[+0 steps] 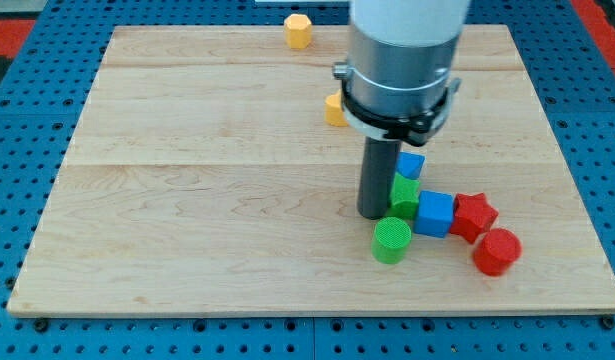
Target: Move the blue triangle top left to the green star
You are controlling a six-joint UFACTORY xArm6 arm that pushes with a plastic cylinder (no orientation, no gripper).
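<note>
Pale wood counter (187,200), plank-grained, on blue pegboard. No jaws on this rig, just a dark rod; my tip (373,214) sits down at the left edge of the green star (405,196), looks touching. Blue triangle (411,165) just above the star, partly hidden by the rod. Blue cube (436,213), red star (474,216), red cylinder (497,251), ribbed green cylinder (391,241) clustered close by.

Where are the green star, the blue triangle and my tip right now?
green star (405,194), camera view, on its visible top face beside the rod.
blue triangle (411,164), camera view, on its visible top, partly hidden by the rod.
my tip (373,213), camera view, the rod's lower end.
</note>
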